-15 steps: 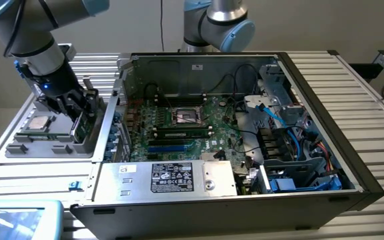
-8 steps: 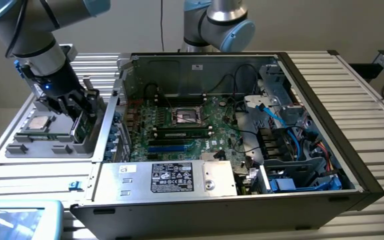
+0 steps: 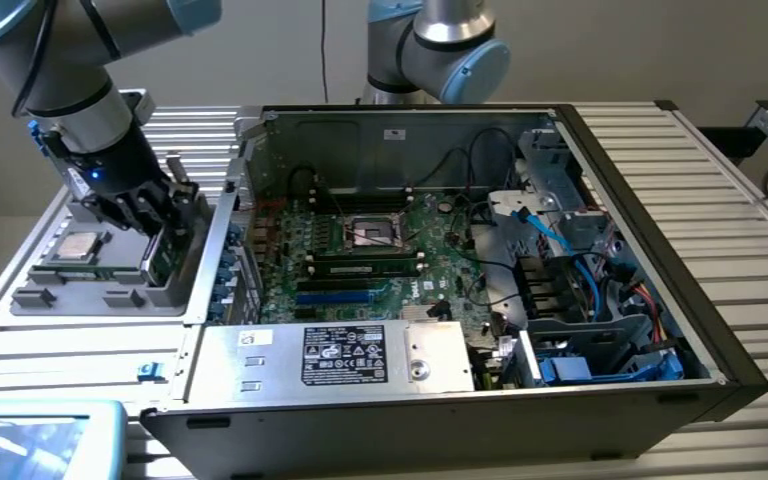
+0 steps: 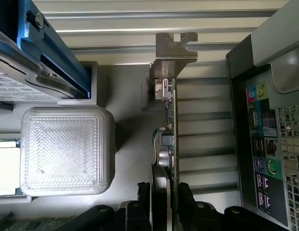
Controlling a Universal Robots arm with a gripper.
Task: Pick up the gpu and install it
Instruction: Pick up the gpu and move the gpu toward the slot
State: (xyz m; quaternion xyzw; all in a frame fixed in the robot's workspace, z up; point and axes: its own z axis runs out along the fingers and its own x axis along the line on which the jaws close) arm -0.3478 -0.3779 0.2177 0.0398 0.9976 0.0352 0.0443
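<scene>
In the exterior view, a grey tray (image 3: 57,295) lies at nine o'clock of the open computer case (image 3: 631,185), and a silver-topped chip (image 3: 81,245) is laid in it. The gpu (image 4: 171,139) stands on edge in the tray, flanked at three o'clock by the case wall. The gripper (image 4: 163,195) is set astride the gpu's edge. Whether the card is clamped cannot be told.

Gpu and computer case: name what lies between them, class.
A strip of the slatted table top separates the gpu from the computer case, clearest in the wrist view.
</scene>
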